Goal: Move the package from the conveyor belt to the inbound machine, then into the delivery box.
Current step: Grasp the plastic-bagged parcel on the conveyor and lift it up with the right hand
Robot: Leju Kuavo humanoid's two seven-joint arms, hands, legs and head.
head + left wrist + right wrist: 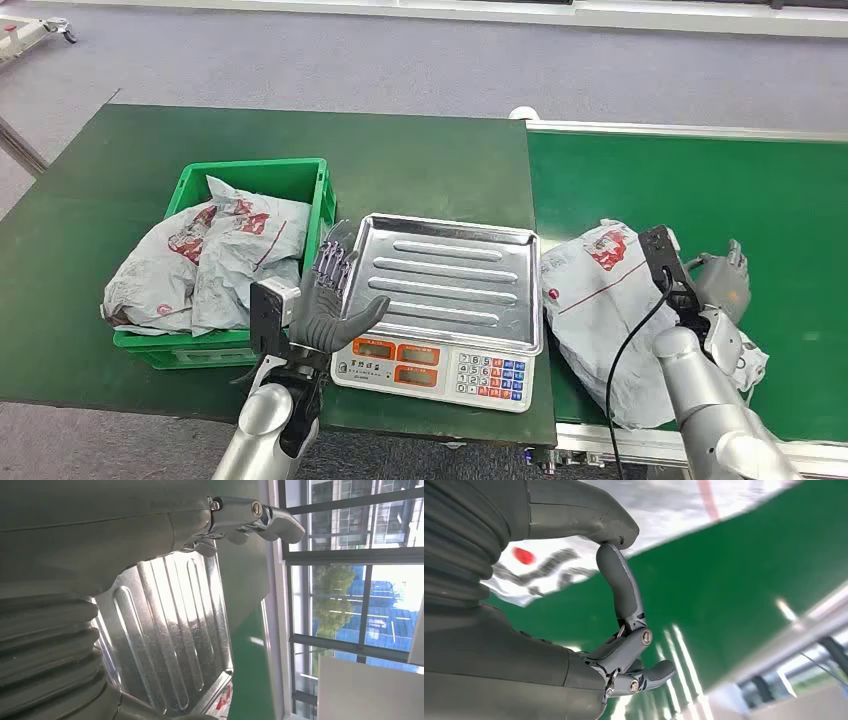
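The package [600, 300] lies on the green conveyor belt [720, 190], right of the scale's steel tray [450, 275]. The right hand [722, 285] rests just beside it, fingers curled and holding nothing; the left hand [330, 295] hovers spread at the tray's near left corner.

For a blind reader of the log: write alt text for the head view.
A grey package lies on the green conveyor belt beside the right hand. The open left hand hovers between an empty scale tray and a green crate of packages.
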